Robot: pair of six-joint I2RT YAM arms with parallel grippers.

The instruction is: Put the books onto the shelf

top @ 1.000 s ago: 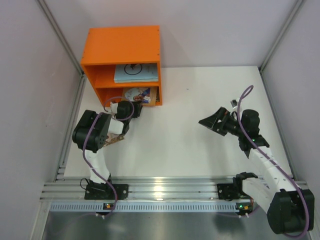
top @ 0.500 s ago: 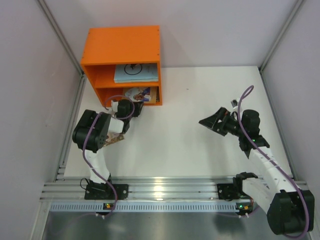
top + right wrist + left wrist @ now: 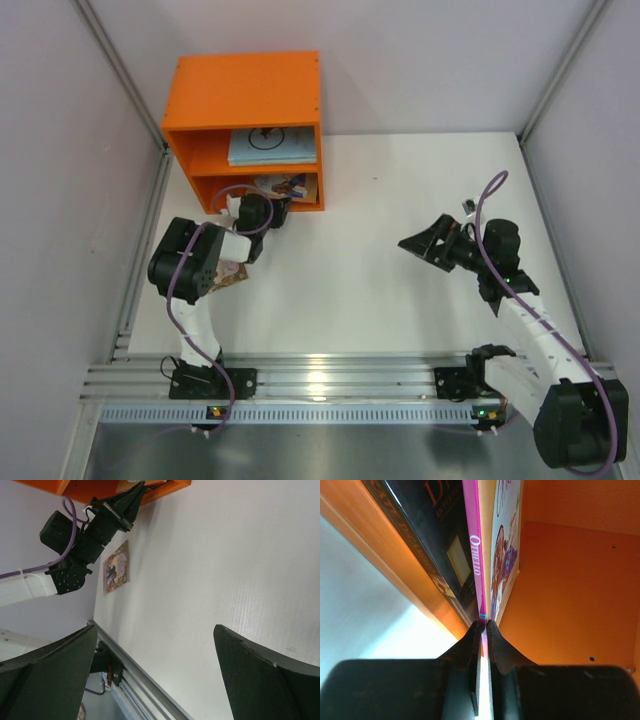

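The orange shelf point(image 3: 245, 95) stands at the back left. A pale blue-white book point(image 3: 270, 146) lies in its upper compartment. Several books fill the lower one, an illustrated cover point(image 3: 284, 186) uppermost. My left gripper point(image 3: 272, 208) is at the lower opening. In the left wrist view its jaws point(image 3: 483, 625) are nearly closed, pressing against the near end of a thin pink-spined book point(image 3: 476, 555). That book lies between a dark book point(image 3: 440, 535) and the shelf wall point(image 3: 570, 580). Another pinkish illustrated book point(image 3: 232, 274) lies on the table under the left arm. My right gripper point(image 3: 420, 243) hangs open and empty.
The right wrist view shows the left arm point(image 3: 75, 540), the loose book point(image 3: 116, 568) and the aluminium rail point(image 3: 145, 685) at the table's near edge. Pale walls with metal posts point(image 3: 120, 70) close in the table point(image 3: 400, 190) on both sides.
My left gripper has moved forward to the shelf's lower opening while its jaws closed in. The illustrated book has slid deeper into the lower compartment. The right arm has stayed still.
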